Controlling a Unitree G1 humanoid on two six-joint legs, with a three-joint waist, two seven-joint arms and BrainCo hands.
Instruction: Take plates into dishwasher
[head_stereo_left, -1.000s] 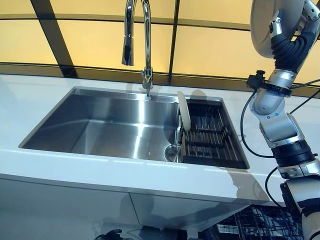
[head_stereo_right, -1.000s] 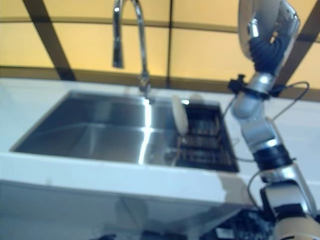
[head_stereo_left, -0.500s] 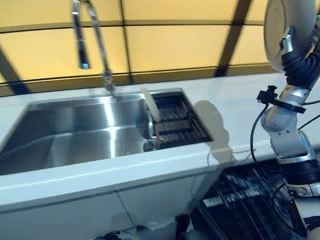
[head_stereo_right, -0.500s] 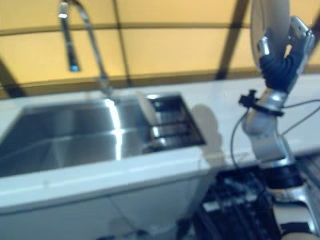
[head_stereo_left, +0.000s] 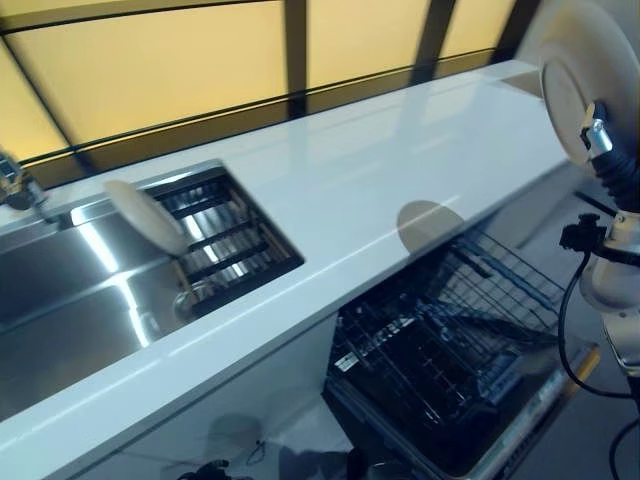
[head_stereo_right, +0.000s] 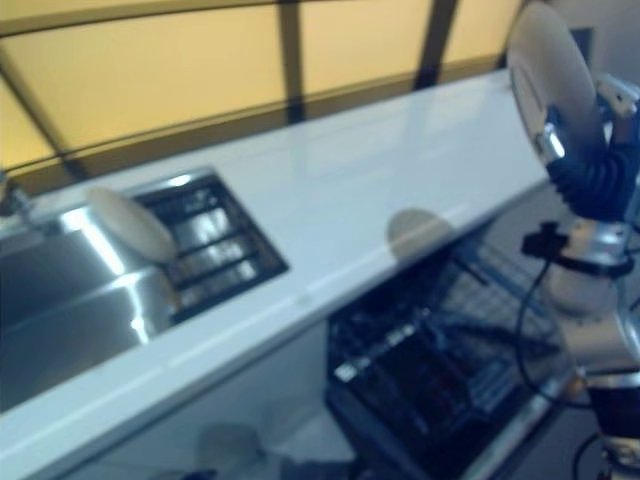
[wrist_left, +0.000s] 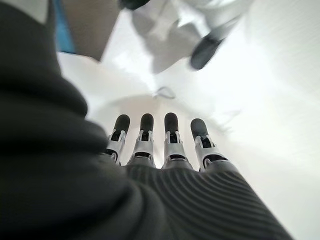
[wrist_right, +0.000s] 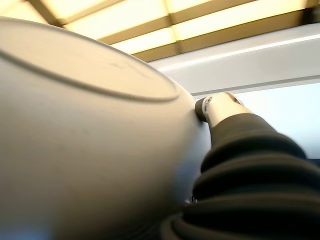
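While raised high at the right, well above the counter's far right end, right hand (head_stereo_left: 612, 165) clamped on a pale plate (head_stereo_left: 582, 78) — thumb pressed against its underside in the wrist view, plate held nearly on edge and clear of everything else. Below and to its left, open dishwasher (head_stereo_left: 450, 360) under the counter's front edge, dark wire rack (head_stereo_left: 470, 320) pulled out. Second plate (head_stereo_left: 146, 215) standing tilted in the slatted drying rack (head_stereo_left: 225, 240), at the rack's left side, inside the right end of the steel sink (head_stereo_left: 60, 300). White counter (head_stereo_left: 370, 170) running from the sink to the far right corner. Left hand (wrist_left: 165, 145) seen only in its own wrist view — fingers straight in a row, nothing in them, pale blurred surface beyond.
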